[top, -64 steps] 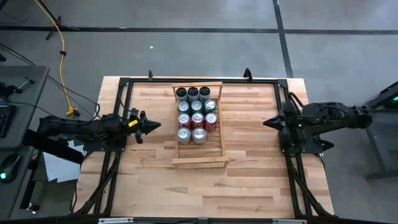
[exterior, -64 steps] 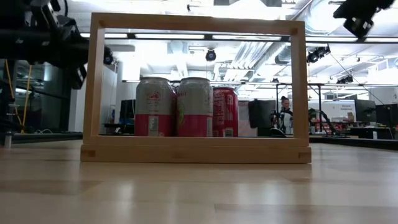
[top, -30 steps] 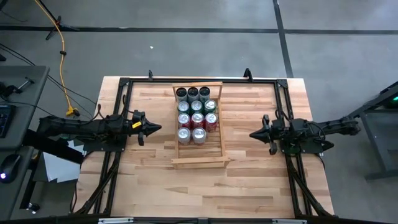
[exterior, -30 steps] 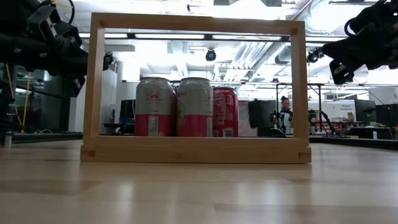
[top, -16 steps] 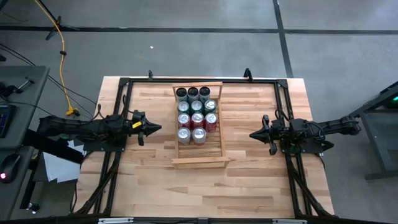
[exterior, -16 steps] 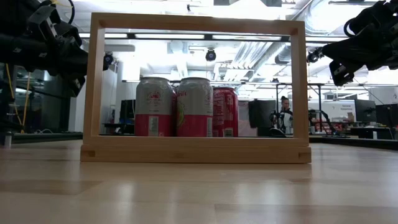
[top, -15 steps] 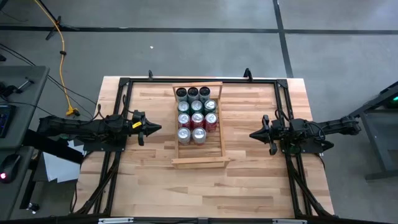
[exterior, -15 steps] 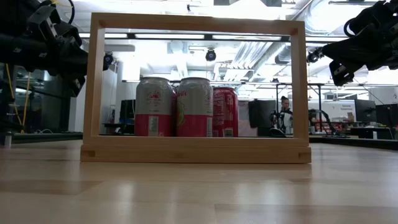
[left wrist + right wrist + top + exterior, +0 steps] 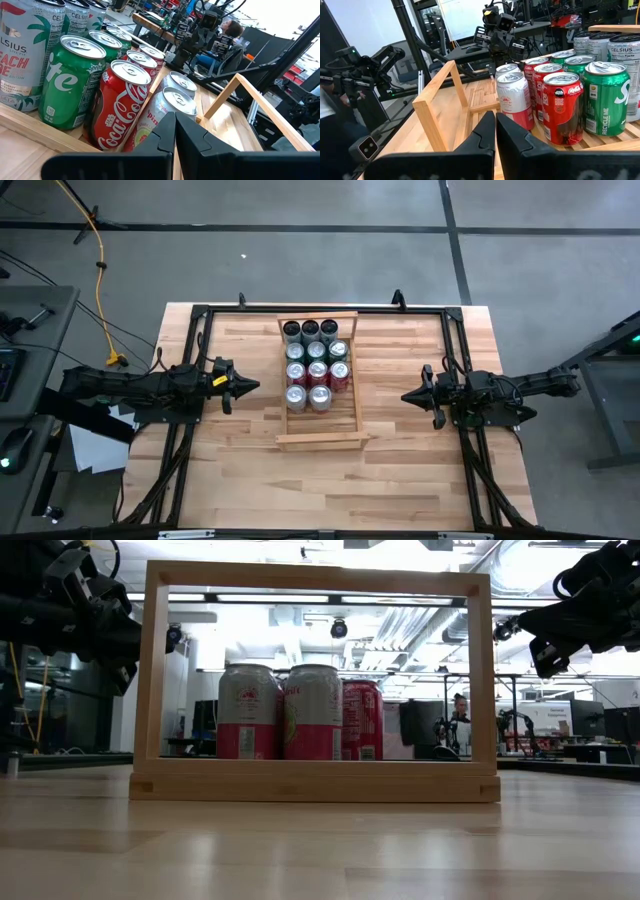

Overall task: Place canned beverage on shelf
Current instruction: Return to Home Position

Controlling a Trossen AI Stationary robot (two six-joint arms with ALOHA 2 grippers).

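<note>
From above, the shelf [image 9: 283,380] lies on the tabletop [image 9: 400,470] with eleven cans standing in rows. Three Celsius cans [image 9: 310,330] stand against its far end bar, followed by three green Sprite cans [image 9: 316,350] and three red Coca-Cola cans [image 9: 318,370]. The two pink cans [image 9: 307,395] come last, side by side against the shelf's left rail and middle. The left claw [image 9: 252,385] hangs left of the shelf, level with the pink cans and apart from the rail. The right claw [image 9: 408,395] hangs well off the shelf's right rail, and both point at the shelf. At tabletop height, the shelf's near end bar frames the pink cans, which touch each other, with one of the red Coca-Cola cans just behind them at the right. Both claws sit high outside the frame, and a person [image 9: 458,712] shows far behind. In the left wrist view, the left claw's fingers [image 9: 165,140] are pressed together, facing the pink cans across the shelf's rail. In the right wrist view, the right claw's fingers [image 9: 512,142] are likewise pressed together, with the shelf's cans ahead.
</note>
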